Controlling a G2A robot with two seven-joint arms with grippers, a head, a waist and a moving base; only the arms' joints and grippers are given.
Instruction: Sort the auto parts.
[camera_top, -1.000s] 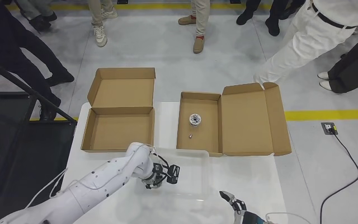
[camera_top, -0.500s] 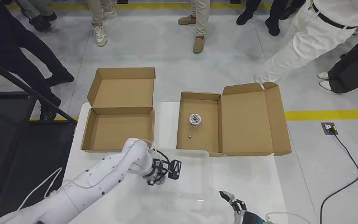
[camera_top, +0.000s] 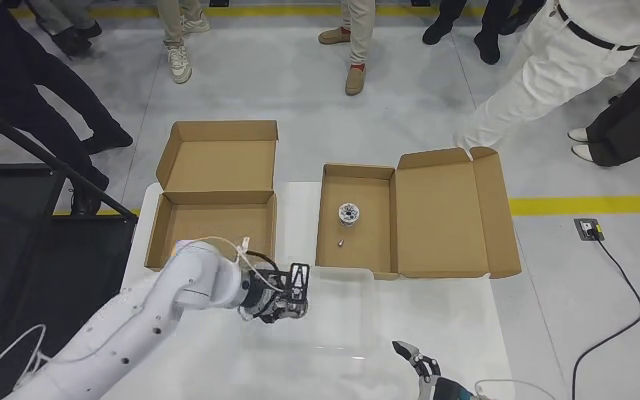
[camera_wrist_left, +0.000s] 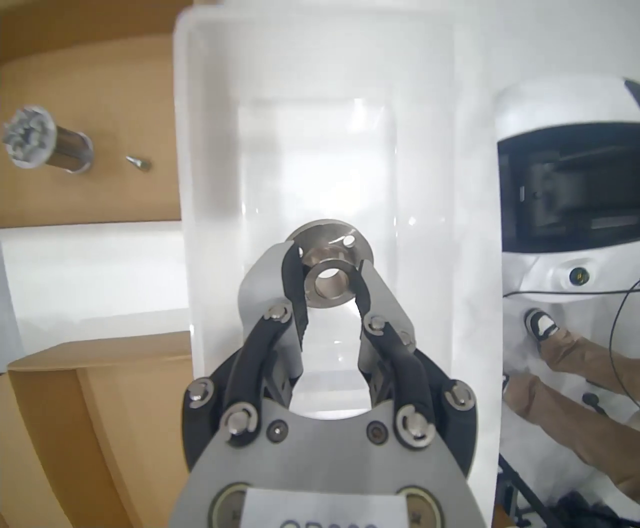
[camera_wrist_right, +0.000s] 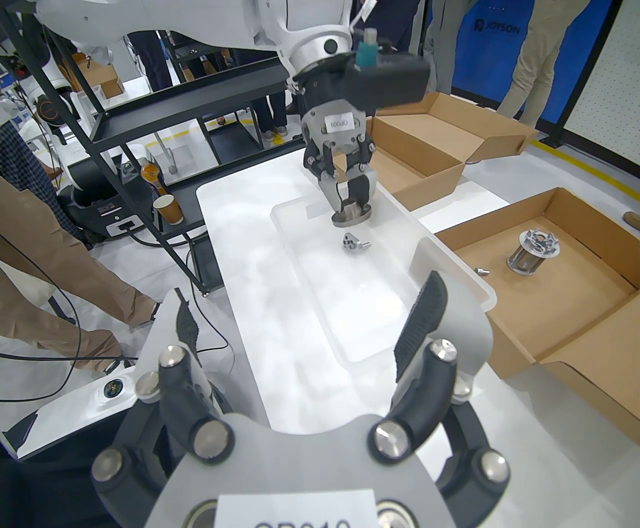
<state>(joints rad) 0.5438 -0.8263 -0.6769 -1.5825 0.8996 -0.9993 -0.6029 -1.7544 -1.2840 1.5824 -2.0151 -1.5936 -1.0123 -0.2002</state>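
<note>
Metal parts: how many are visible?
4: a flanged bushing in the left gripper, a small bracket in the tray, a finned cylinder and a tiny pin in one box.

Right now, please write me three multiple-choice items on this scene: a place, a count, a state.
1. Where does the small bracket lie? A on the floor; B in the clear tray; C on a chair.
2. How many parts lie in the cardboard box with the toothed cylinder? A two; B five; C nine.
3. The left gripper is: A open; B shut on a cable; C shut on the flanged bushing.
1 B, it rests on the tray floor. 2 A, the cylinder and a small pin. 3 C, it clamps the bushing's hub.
</note>
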